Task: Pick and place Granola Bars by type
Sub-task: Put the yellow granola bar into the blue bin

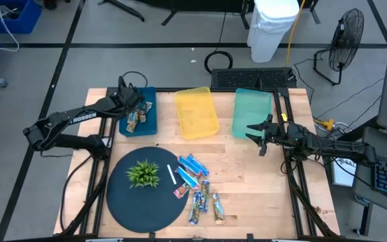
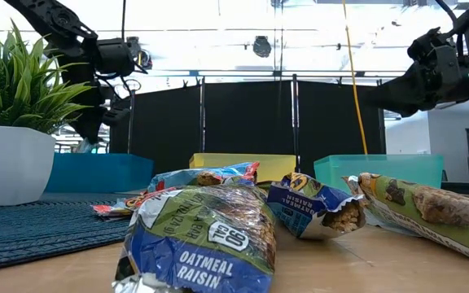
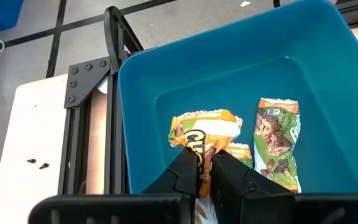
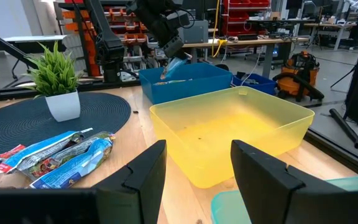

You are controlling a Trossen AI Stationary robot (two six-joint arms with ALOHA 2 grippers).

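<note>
Granola bars in shiny blue-and-white wrappers [image 1: 197, 188] lie scattered at the frame's lower centre beside the round dark woven mat [image 1: 123, 198]; the left gripper [image 3: 205, 167], upper left, pinches an orange-wrapped bar [image 3: 202, 132] over the blue plastic bin [image 1: 150, 124]; the right gripper [image 4: 197, 171] hovers partly open, empty, near the teal bin [image 1: 252, 111].

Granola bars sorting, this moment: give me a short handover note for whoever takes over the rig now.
Left gripper: over the blue bin, shut on an orange-wrapped bar, not yet released.
Right gripper: open, empty, hovering by the teal bin, facing the yellow bin.
Done: a green-wrapped bar lies in the blue bin, with another wrapper partly hidden beside it.
Left: the yellow and teal bins look empty; a cluster of bars waits on the table, next to the round mat with the plant.
</note>
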